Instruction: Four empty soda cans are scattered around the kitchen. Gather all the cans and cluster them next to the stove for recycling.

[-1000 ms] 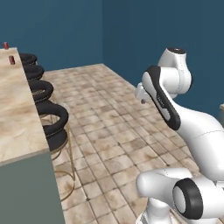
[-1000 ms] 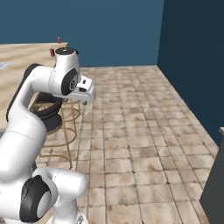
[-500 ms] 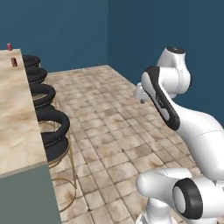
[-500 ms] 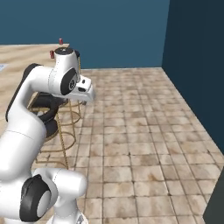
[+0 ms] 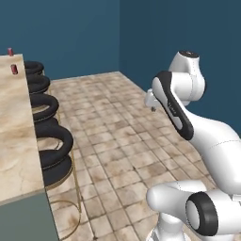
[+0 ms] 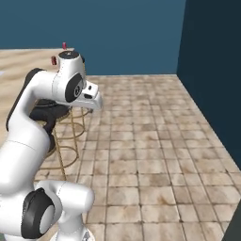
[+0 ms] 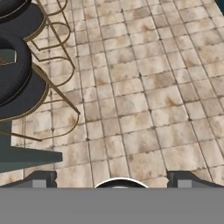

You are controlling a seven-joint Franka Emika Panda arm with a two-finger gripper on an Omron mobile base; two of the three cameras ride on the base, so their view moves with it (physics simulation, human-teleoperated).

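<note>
The jaws (image 7: 112, 183) are standing wide open with nothing between them, their two dark finger tips (image 7: 39, 178) spread far apart at the near edge of the hand view and pointing down at the tan tiled floor (image 7: 144, 96). The white arm (image 5: 176, 106) is rising folded above the base, well clear of the surface (image 5: 14, 136) on the left. Along that beige marble surface a row of black round stools (image 5: 54, 146) on thin brass-coloured legs is running from near to far, just beside its edge. At the far end of the surface two soda cans (image 5: 14, 69) are standing upright, one near the edge and another (image 5: 10, 51) a little farther back, both well apart from the jaws. Behind them the dark blue walls (image 5: 80, 33) are closing off the kitchen.
</note>
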